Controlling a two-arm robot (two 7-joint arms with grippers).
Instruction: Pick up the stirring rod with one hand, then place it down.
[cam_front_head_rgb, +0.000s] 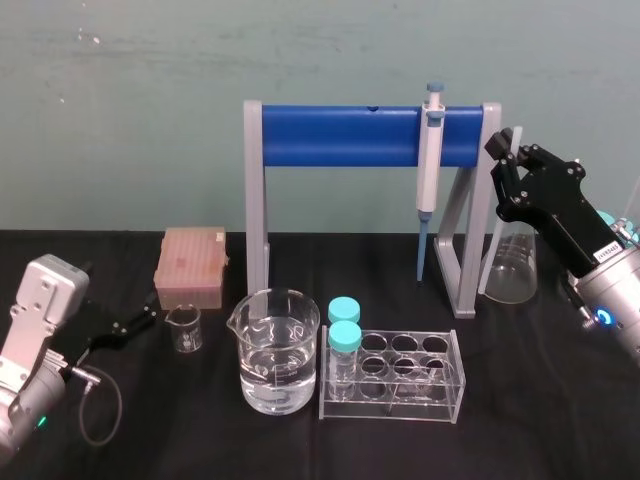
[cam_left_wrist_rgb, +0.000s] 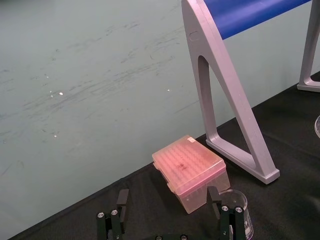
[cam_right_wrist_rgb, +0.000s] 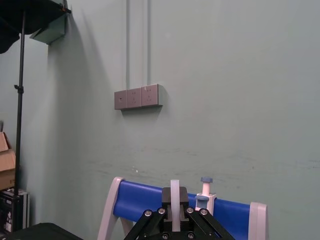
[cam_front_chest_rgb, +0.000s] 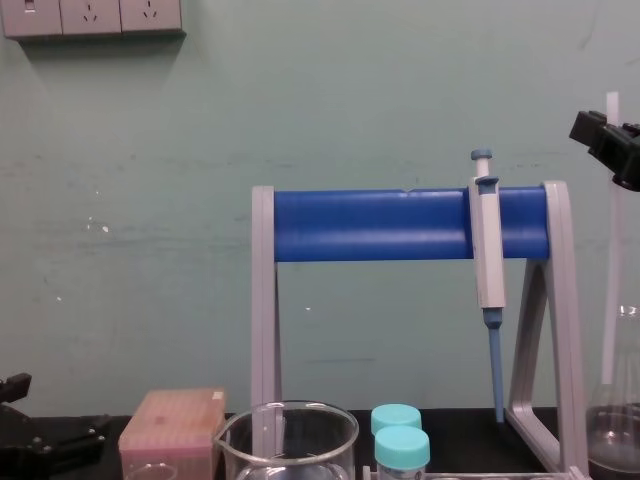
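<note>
Teal wall (cam_front_head_rgb: 150, 100) rises behind a black-covered table (cam_front_head_rgb: 540, 400), and a row of grey wall sockets (cam_right_wrist_rgb: 137, 96) is mounted high on it. At the back of the table stands a pipette stand (cam_front_head_rgb: 340, 136) with a blue crossbar on grey legs. A grey-white pipette (cam_front_head_rgb: 431, 160) hangs from the bar near its right end, blue tip pointing down.

The right gripper (cam_front_head_rgb: 508, 158) is raised above the table's right side, level with the crossbar and just to its right. Its fingers are clamped on the stirring rod (cam_front_head_rgb: 497, 235), a thin whitish glass rod (the right wrist view shows it pinched squarely between the two black fingers). The rod is close to upright and leans a little. Its top pokes out above the gripper, and its lower length runs down beside the left of an Erlenmeyer flask (cam_front_head_rgb: 515, 268) standing on the table by the stand's right leg. Whether the rod's lower end touches the flask or the table cannot be told.

The left gripper (cam_front_head_rgb: 140, 322) sits low at the table's left edge with its fingers spread apart and nothing between them. A small glass beaker (cam_front_head_rgb: 184, 328) stands just beside it, and a pink pipette-tip box (cam_front_head_rgb: 192, 265) lies a little farther back.

Toward the front centre stands a large beaker (cam_front_head_rgb: 274, 350) partly filled with clear liquid. Just to its right is a clear tube rack (cam_front_head_rgb: 400, 375) holding two teal-capped tubes (cam_front_head_rgb: 344, 340) at its left end.
</note>
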